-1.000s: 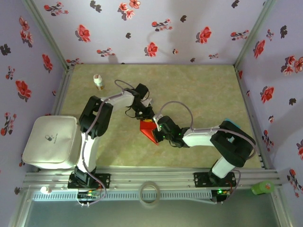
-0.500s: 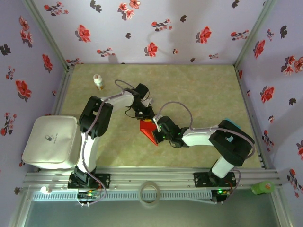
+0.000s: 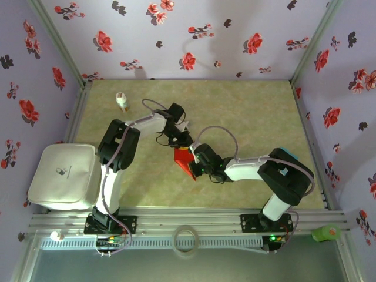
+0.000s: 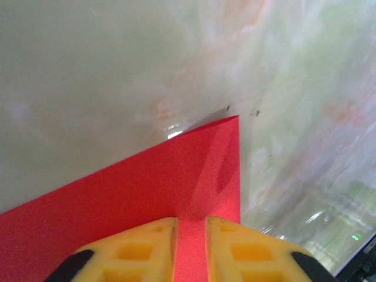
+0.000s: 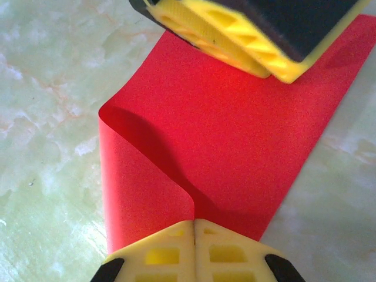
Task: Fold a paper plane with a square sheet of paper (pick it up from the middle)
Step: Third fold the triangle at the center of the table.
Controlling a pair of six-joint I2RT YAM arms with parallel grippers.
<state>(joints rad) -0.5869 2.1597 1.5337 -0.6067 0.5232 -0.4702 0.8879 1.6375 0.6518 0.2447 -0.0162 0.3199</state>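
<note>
The square sheet of paper point(image 3: 183, 162) is bright red and lies mid-table, partly folded. My right gripper point(image 3: 195, 165) is shut on a flap of it that curls up and over from the sheet's left edge point(image 5: 147, 194); the flap's corner disappears between the closed fingertips point(image 5: 194, 226). My left gripper point(image 3: 183, 144) comes in from the far side. Its yellow fingers point(image 5: 235, 41) rest on the paper's far end. In the left wrist view the sheet point(image 4: 147, 188) shows flat through the narrow gap of the gripper point(image 4: 191, 235), near one paper corner point(image 4: 235, 120).
A small white bottle with an orange band point(image 3: 122, 101) stands at the back left of the table point(image 3: 252, 111). A white lidded bin sits off the left edge. A tape ring point(image 3: 185, 239) and a green object point(image 3: 326, 233) lie on the front rail.
My right gripper has stayed in place with the flap, and the paper's visible shape has hardly changed. The left arm has stayed put.
</note>
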